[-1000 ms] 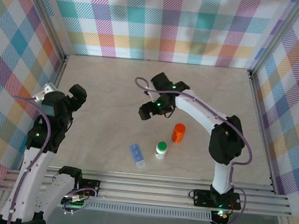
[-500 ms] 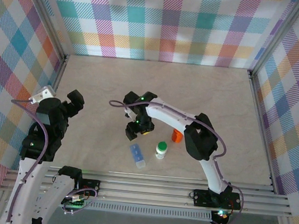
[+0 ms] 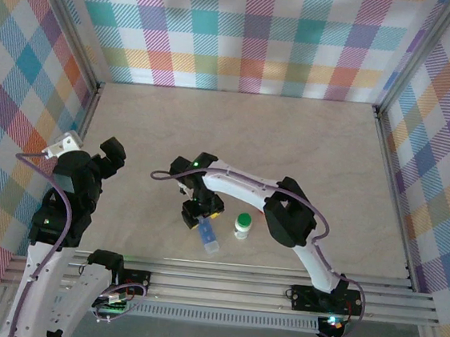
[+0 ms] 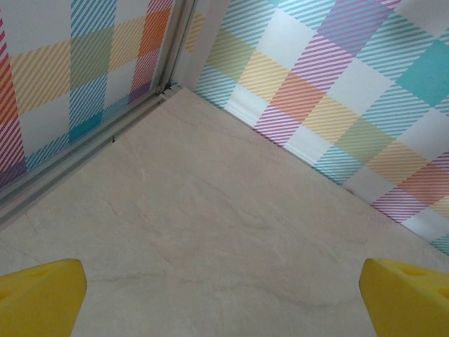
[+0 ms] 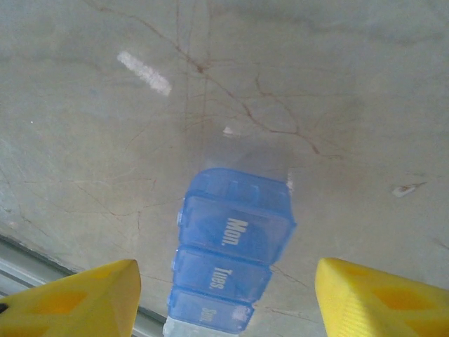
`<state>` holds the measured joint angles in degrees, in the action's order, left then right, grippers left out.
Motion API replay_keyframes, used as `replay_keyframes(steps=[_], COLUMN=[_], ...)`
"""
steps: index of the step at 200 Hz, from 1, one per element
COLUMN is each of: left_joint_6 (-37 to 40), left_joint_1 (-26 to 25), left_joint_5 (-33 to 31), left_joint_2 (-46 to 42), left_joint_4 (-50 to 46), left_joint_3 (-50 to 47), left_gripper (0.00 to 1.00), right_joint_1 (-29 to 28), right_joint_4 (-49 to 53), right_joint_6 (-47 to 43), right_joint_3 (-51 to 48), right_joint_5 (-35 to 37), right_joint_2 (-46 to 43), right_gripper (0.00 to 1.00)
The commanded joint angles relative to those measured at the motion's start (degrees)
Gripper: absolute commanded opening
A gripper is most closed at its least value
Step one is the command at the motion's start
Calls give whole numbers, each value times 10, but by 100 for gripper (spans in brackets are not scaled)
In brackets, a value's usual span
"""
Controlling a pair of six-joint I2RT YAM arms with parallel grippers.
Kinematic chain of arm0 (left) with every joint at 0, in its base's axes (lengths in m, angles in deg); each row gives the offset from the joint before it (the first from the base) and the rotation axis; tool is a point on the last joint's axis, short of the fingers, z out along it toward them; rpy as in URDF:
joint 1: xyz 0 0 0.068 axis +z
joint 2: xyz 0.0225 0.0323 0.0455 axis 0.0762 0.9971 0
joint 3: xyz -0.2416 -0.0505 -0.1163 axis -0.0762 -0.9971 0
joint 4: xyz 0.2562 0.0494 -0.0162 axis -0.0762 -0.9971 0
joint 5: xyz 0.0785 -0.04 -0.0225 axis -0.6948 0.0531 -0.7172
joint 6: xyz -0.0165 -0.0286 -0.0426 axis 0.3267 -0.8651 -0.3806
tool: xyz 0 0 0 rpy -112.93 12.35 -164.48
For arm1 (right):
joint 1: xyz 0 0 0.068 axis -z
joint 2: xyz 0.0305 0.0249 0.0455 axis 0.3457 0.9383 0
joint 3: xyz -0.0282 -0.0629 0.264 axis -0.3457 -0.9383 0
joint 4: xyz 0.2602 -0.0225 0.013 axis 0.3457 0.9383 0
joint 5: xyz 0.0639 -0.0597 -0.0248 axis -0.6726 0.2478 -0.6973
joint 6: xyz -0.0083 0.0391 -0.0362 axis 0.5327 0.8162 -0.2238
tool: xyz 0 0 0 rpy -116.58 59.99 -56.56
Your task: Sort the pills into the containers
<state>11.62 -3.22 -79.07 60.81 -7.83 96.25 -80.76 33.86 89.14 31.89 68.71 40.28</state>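
Pill-box (image 3: 208,237) lies by the bench's (image 3: 292,143) near edge, just left of the green-capped bottle (image 3: 242,224). Right jaws straddle it about half open, gripping nothing; left jaws gape wide, empty. An off-centre squeeze could twist the box or skid it nearward.

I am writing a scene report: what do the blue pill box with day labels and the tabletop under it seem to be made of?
The blue rectangular pill box looks like translucent plastic, smooth and slightly glossy: its near end is pale and see-through. The beige tabletop has thin dark veins like marble; it could be stone or printed laminate, with a matte finish.
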Motion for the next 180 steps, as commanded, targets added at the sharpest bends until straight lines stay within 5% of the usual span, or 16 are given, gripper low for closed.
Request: replay_keyframes(steps=[1,106,180], left_joint_6=[9,9,9], left_joint_1=[-9,-8,-9], left_joint_5=[-11,-12,-14], left_joint_2=[-7,-11,-16], left_joint_4=[-3,-2,-2], left_joint_3=[-6,-9,-9], left_gripper=[100,100,100], right_joint_1=[-11,-17,-17], right_joint_4=[16,-23,-37], right_joint_6=[23,32,47], right_joint_3=[10,-11,-27], right_joint_5=[20,73,70], right_joint_2=[16,30,33], right_gripper=[65,52,55])
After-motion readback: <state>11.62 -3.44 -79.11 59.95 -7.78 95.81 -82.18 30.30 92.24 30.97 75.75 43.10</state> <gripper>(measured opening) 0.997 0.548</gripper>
